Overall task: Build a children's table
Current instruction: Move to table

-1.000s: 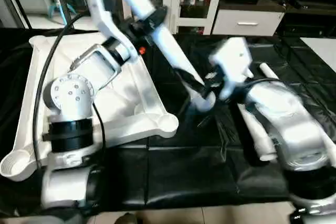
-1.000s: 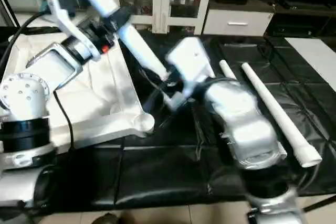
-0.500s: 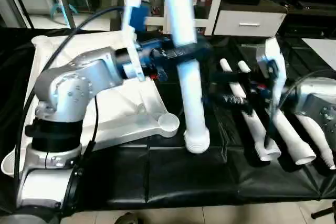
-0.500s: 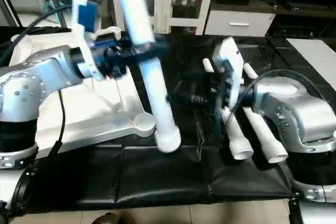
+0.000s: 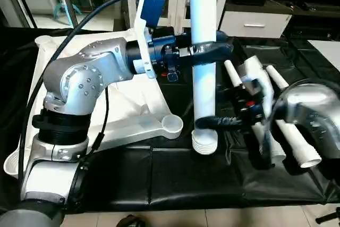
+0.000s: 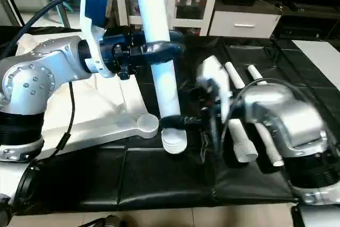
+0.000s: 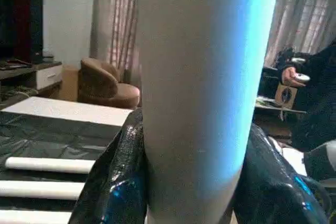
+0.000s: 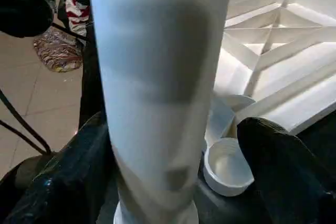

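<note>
Upright leg (image 5: 204,62) just right of tabletop (image 5: 133,118); spare legs (image 5: 281,131) farther right.

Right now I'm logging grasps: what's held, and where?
The left hand grips the upright leg mid-shaft; the right hand brackets it just above its ribbed end.

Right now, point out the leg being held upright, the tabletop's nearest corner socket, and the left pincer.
upright leg (image 5: 204,86), left eye view, mid-shaft.
corner socket (image 5: 171,125), left eye view, the round cup's rim.
left pincer (image 5: 208,50), left eye view, where its fingers clasp the leg.
</note>
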### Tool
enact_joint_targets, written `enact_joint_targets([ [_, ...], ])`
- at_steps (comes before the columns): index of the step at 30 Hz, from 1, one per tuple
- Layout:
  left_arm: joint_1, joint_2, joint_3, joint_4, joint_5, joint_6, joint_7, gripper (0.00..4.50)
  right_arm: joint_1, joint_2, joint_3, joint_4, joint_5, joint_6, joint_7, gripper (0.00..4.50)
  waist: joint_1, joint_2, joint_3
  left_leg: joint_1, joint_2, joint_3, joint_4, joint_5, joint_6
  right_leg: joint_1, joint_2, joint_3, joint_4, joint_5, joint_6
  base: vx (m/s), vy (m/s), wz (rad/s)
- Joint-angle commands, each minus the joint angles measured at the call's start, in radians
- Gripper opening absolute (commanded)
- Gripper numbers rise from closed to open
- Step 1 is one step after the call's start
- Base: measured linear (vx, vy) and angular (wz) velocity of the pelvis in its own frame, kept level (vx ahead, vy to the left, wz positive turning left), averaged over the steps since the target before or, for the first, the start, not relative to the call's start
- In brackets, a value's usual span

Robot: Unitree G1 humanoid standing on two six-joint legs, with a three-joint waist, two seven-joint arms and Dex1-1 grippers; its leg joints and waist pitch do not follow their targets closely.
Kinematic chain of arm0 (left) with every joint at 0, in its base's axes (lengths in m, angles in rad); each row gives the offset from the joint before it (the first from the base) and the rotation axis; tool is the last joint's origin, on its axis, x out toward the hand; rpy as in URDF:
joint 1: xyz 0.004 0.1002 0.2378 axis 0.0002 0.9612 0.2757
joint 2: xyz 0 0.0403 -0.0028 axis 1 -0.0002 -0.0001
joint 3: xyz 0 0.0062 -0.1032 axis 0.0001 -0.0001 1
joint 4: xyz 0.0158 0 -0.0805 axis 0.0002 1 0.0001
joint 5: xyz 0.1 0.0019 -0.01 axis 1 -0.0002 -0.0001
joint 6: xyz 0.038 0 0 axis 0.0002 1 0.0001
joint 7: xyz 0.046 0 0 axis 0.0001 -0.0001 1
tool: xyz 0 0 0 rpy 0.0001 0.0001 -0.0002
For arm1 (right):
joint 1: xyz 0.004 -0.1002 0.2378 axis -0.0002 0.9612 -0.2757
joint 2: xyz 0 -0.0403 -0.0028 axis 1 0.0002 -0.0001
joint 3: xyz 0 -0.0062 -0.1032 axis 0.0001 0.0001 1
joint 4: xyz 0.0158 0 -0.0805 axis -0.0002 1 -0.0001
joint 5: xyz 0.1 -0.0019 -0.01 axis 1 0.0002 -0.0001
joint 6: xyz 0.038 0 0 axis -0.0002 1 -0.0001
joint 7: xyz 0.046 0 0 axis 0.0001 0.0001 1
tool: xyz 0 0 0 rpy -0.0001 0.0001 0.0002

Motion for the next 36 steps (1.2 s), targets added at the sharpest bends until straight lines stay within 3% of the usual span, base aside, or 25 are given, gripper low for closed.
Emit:
enact_joint_targets([
  [1, -0.026, 0.004, -0.025, -0.019, -0.004, -0.008, -0.032, 1.72, -0.017, -0.004, 0.009, 0.014, -0.018, -0.025, -0.005, 3.87, 0.001, 0.001, -0.072, 0.031, 0.071, -0.025, -0.063, -0.126, 0.001, 0.041, -0.09, 0.046, -0.073, -0.04, -0.253, 0.0, 0.0, 0.0],
  [25, -0.046, -0.022, -0.044, 0.006, 0.011, -0.027, -0.062, 1.72, 0.022, 0.006, 0.037, -0.01, 0.039, 0.022, 0.032, 1.95, 0.002, 0.002, -0.072, 0.03, 0.071, -0.026, -0.063, -0.142, -0.005, 0.043, -0.091, 0.046, -0.075, -0.055, -0.255, 0.0, 0.0, 0.0],
  [27, -0.047, -0.023, -0.046, 0.004, 0.011, -0.027, -0.063, 1.72, 0.024, 0.009, 0.04, -0.012, 0.035, 0.016, 0.027, 2.59, 0.002, 0.003, -0.072, 0.031, 0.071, -0.026, -0.063, -0.14, -0.004, 0.042, -0.091, 0.046, -0.075, -0.055, -0.253, 0.0, 0.0, 0.0],
  [30, -0.045, -0.021, -0.053, -0.001, 0.014, -0.027, -0.072, 1.72, 0.026, 0.012, 0.047, -0.013, 0.029, 0.009, 0.021, 2.61, 0.002, 0.005, -0.072, 0.031, 0.071, -0.027, -0.063, -0.142, -0.005, 0.042, -0.091, 0.045, -0.075, -0.059, -0.254, 0.0, 0.0, 0.0],
  [32, -0.041, -0.013, -0.064, -0.008, 0.016, -0.026, -0.09, 1.72, 0.027, 0.01, 0.054, -0.013, 0.021, 0.003, 0.018, 2.99, 0.003, 0.008, -0.072, 0.031, 0.071, -0.028, -0.063, -0.148, -0.008, 0.042, -0.091, 0.045, -0.076, -0.065, -0.255, 0.0, 0.0, 0.0],
  [36, -0.04, -0.007, -0.071, -0.008, 0.018, -0.026, -0.102, 1.72, 0.028, 0.006, 0.056, -0.012, 0.022, 0.008, 0.025, 3.05, 0.002, 0.006, -0.072, 0.032, 0.071, -0.027, -0.064, -0.154, -0.012, 0.042, -0.091, 0.046, -0.077, -0.064, -0.254, 0.0, 0.0, 0.0],
])
